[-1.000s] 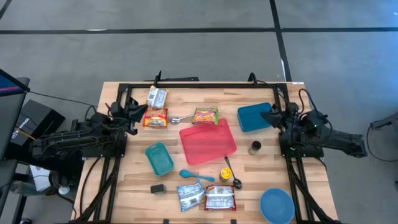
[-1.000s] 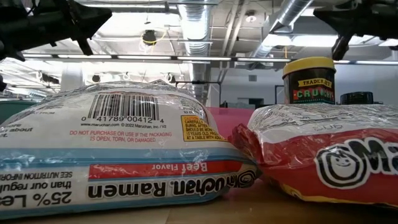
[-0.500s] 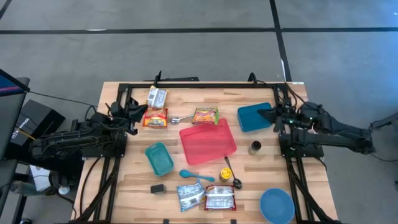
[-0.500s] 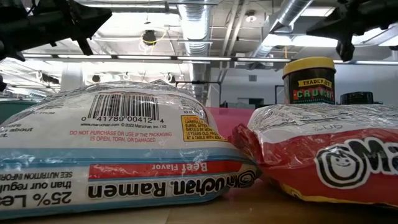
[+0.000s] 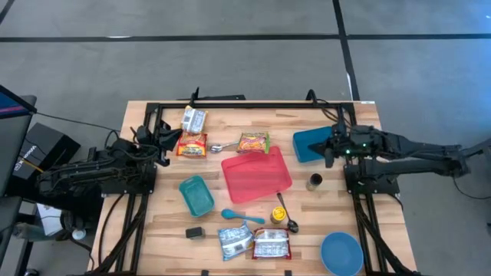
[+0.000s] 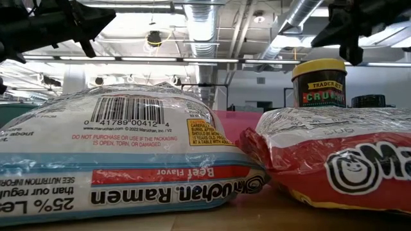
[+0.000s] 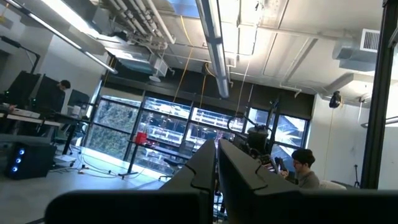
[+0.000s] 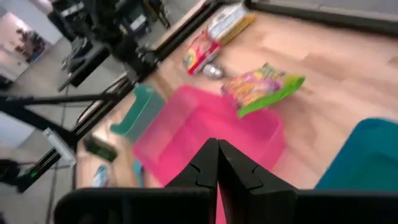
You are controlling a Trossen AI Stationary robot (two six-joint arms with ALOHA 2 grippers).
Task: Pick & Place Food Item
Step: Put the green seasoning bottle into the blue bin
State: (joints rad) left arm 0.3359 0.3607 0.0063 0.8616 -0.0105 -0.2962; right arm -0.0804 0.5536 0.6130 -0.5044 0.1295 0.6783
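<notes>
Food packets lie flat on the wooden table: a white-yellow one (image 5: 193,119), a red one (image 5: 192,145), a green-orange one (image 5: 252,142) (image 8: 261,87), and two silver ramen packets (image 5: 235,241) (image 5: 271,244) at the near edge. A pink tray (image 5: 256,175) (image 8: 205,134) lies mid-table. My right gripper (image 5: 328,149) (image 8: 217,155) is shut and empty. It hovers over a blue container (image 5: 313,144). My left gripper (image 5: 165,138) (image 7: 216,152) is shut and empty, resting at the table's left side.
A teal container (image 5: 196,195), a blue spoon (image 5: 242,217), a small black block (image 5: 194,231), a dark jar (image 5: 314,182), a yellow-lidded jar (image 5: 278,217) (image 6: 319,82), a blue plate (image 5: 341,254) and a metal spoon (image 5: 221,146) also stand on the table. A black frame (image 5: 253,105) runs along the far edge.
My right arm has unfolded and come down a little. Its gripper has gone a little toward the table's left edge and now points over the blue container and the pink tray, fingers still shut. Nothing on the table has moved.
</notes>
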